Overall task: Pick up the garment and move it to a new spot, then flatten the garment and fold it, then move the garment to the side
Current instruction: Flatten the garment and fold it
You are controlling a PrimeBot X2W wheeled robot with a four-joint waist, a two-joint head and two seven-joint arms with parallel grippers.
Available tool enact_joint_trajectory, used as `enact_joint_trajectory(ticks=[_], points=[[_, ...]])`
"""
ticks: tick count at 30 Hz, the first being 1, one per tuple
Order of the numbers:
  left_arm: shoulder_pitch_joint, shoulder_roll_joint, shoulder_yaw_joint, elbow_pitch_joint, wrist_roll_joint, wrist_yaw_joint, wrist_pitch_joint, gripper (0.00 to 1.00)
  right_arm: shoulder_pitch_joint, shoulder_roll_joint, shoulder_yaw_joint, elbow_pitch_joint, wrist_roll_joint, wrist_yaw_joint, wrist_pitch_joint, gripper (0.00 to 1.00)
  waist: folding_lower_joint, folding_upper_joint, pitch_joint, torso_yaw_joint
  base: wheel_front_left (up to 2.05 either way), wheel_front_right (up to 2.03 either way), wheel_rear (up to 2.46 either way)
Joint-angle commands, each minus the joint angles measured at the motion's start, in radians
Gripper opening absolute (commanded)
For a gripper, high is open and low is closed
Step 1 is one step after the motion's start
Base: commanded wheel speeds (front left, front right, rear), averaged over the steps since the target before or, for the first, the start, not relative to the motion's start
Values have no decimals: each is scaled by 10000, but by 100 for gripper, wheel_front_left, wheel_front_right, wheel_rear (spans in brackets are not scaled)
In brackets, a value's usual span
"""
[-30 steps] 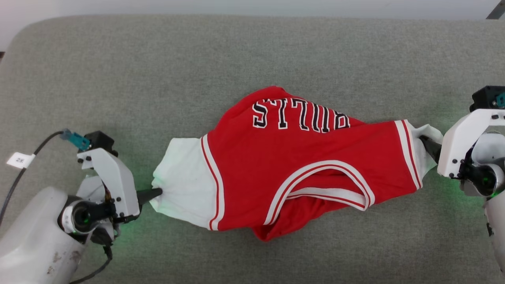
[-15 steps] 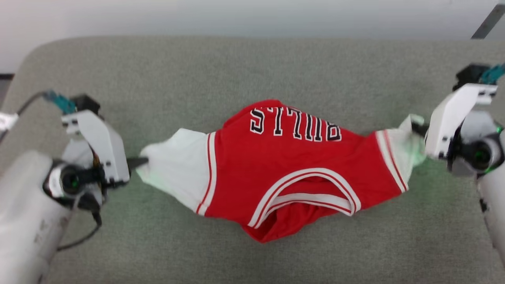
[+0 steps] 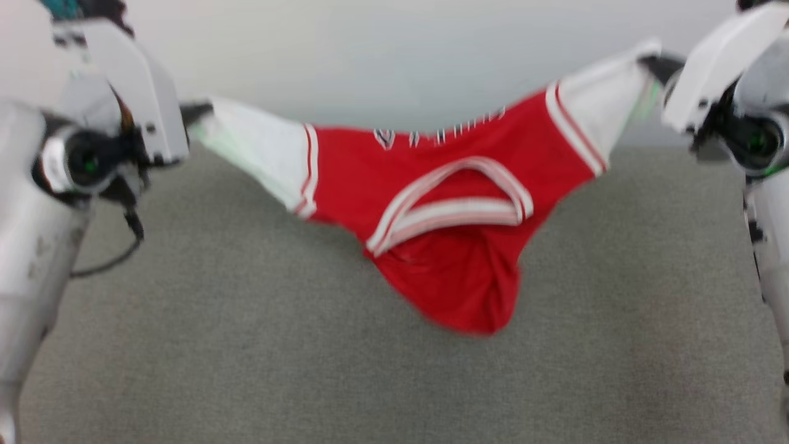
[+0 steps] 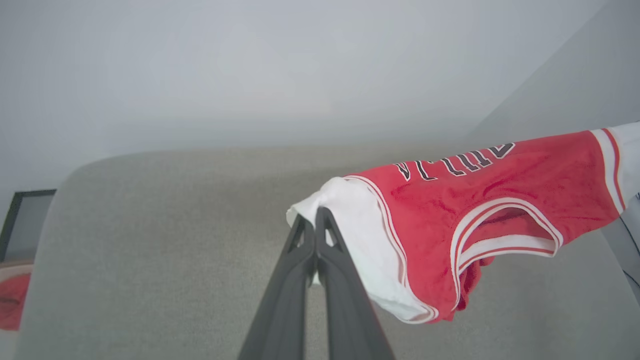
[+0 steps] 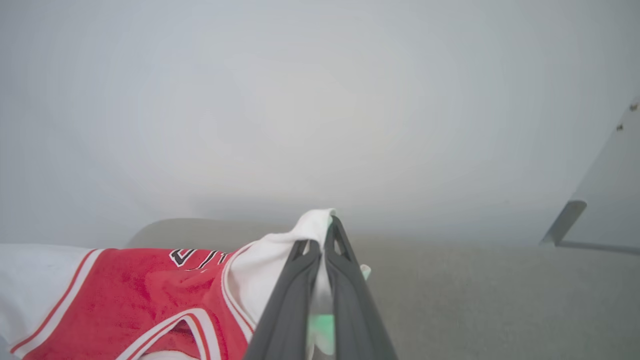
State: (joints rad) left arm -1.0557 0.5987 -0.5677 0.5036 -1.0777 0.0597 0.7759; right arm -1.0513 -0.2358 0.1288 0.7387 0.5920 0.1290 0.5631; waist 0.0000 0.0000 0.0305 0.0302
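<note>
Left jaws: closed on tip of white sleeve. Between both jaws: garment strung out, red body sagging below them, striped neck opening facing head camera, black lettering along far edge. Lowest fold hangs over grey worktop; cannot tell if touching. Right jaws: closed on tip of other white sleeve, held about level with left.

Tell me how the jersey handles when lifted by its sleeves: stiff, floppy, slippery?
Probably very floppy: the garment sags in the middle between the left gripper and right gripper. Likely light: pinches on two sleeve tips carry it. May slip, since each grip is only a sleeve edge.
</note>
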Motion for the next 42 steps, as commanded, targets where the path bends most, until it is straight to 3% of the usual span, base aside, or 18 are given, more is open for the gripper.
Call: enact_joint_trajectory(ticks=[1,7,18,24,27,31,38,42], points=[[-479,-61,41,123,194,-119,-209,0,-460,170,-54,29,-156,33,-526,0,0,0,-560,59,0,0,0],[-1694,-318,126,585,726,-376,-1124,0,-1506,413,217,285,-456,33,-2118,0,0,0,-897,109,0,0,0],[-2744,-666,142,1445,905,-791,-1669,0,-2359,372,593,1057,-268,33,-2819,0,0,0,-1090,231,0,0,0],[-2981,-724,101,1689,936,-943,-1729,0,-2657,69,697,1238,-206,33,-2765,0,0,0,-362,360,0,0,0],[-3304,-681,136,1624,1049,-1036,-1892,0,-3149,-89,698,1202,-439,33,-2900,0,0,0,668,373,0,0,0],[-3856,-785,129,1681,1399,-1143,-2643,0,-3841,-244,778,1331,-1369,33,-3956,0,0,0,2186,349,0,0,0],[-5639,-1472,458,2109,2275,-1491,-5941,0,-5478,-463,512,1700,-4352,21,-7657,0,0,0,4331,519,0,0,0],[-6565,-1823,476,2378,2486,-1757,-7292,0,-6198,-577,252,1653,-5891,21,-8207,0,0,0,5347,781,0,0,0]])
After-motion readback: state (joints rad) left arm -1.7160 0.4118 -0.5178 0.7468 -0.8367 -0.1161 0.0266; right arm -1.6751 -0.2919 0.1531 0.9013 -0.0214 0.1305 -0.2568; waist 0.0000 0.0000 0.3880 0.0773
